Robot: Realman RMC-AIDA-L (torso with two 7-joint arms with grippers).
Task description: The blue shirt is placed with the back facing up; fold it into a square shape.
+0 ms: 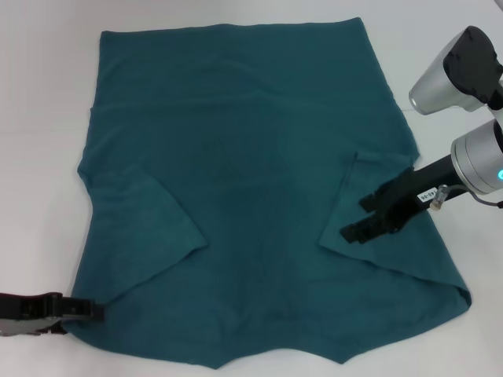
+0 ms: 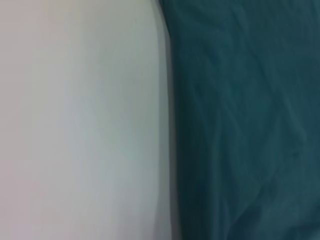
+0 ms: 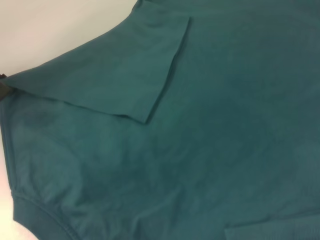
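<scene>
The blue shirt [image 1: 251, 181] lies flat on the white table, plain back up, with both short sleeves folded inward onto the body. My right gripper [image 1: 361, 216] is open and hovers over the folded right sleeve [image 1: 393, 243], holding nothing. My left gripper [image 1: 88, 309] is low at the shirt's near left corner, touching its edge. The left wrist view shows the shirt's edge [image 2: 240, 125] beside bare table. The right wrist view shows the shirt [image 3: 210, 130], the folded left sleeve [image 3: 145, 70] and the collar [image 3: 40, 220].
The white table [image 1: 47, 118] surrounds the shirt on all sides. The right arm's silver links [image 1: 464, 78] hang over the table's right side. The collar notch [image 1: 267, 357] is at the near edge.
</scene>
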